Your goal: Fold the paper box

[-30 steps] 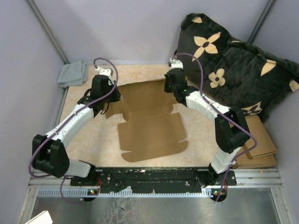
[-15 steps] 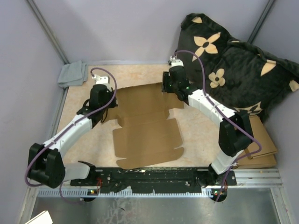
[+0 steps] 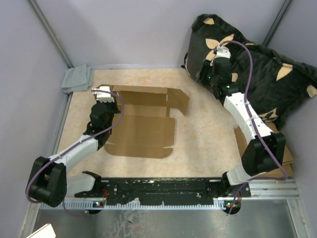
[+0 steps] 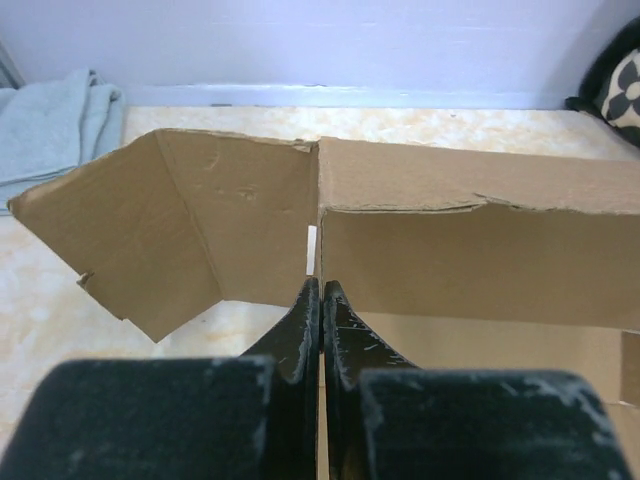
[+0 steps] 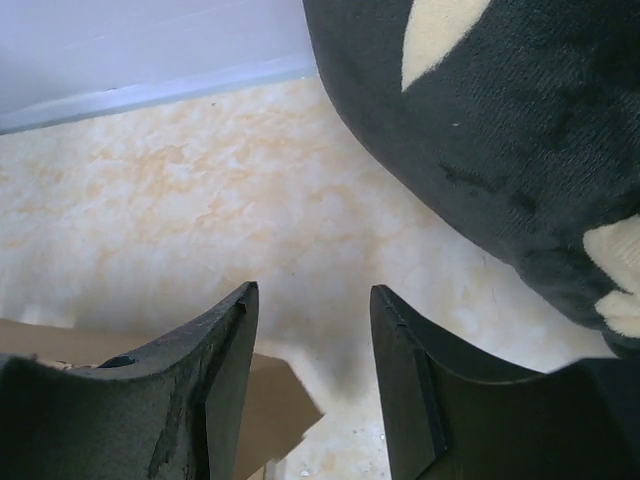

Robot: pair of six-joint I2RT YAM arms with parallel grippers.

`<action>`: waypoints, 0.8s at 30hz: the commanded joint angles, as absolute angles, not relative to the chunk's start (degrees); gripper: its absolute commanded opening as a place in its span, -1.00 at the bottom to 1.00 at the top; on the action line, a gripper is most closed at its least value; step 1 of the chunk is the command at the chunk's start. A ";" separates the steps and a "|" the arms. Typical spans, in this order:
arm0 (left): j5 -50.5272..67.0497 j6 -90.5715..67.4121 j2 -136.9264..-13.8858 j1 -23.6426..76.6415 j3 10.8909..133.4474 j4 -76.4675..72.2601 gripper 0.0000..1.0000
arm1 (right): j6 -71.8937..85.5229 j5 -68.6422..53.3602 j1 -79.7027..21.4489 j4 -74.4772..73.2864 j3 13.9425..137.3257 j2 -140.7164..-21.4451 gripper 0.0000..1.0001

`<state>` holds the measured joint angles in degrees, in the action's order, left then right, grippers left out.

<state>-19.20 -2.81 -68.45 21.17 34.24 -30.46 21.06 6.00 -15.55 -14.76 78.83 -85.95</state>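
Observation:
The paper box (image 3: 143, 130) is a brown die-cut sheet lying left of the table's middle, with its far panel (image 3: 143, 95) folded up and a flap sticking out at the right (image 3: 179, 100). My left gripper (image 3: 110, 95) is at the box's far left corner, shut on a thin cardboard edge; in the left wrist view the gripper (image 4: 321, 292) pinches that edge below the raised panel (image 4: 470, 250) and a bent side flap (image 4: 180, 225). My right gripper (image 3: 203, 74) is open and empty, off the box beside the cushion; in the right wrist view (image 5: 312, 300) a box corner (image 5: 270, 410) shows below it.
A black cushion with tan flowers (image 3: 252, 69) fills the far right and is close to the right fingers (image 5: 500, 130). Thicker cardboard pieces (image 3: 285, 154) are stacked at the right edge. A grey cloth (image 3: 77, 78) lies in the far left corner.
The right gripper let go of the box and swung right and back to the cushion. The left gripper pulled the box left, and its far panel now stands up.

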 commanded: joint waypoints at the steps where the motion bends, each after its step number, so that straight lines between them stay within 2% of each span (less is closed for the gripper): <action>1: -20.70 1.51 -68.26 21.34 30.08 -47.02 -1.00 | 15.32 -3.25 -14.24 -12.42 80.86 -87.17 -0.02; 5: -20.79 -0.24 -70.75 21.31 32.28 -43.77 -1.00 | 11.39 -9.33 -13.58 -16.86 82.80 -93.78 -0.11; 9: -22.28 -2.75 -73.36 21.27 37.41 -33.51 -1.00 | 9.34 -15.67 -13.61 -16.64 81.37 -99.18 -0.18; 19: -24.07 -3.06 -76.75 21.20 44.53 -21.08 -1.00 | 5.29 -27.25 -13.59 -10.55 75.86 -101.61 -0.18; 24: -23.45 -3.63 -78.22 21.13 45.06 -19.60 -1.00 | 5.90 -33.20 -13.58 -6.41 73.64 -100.74 -0.18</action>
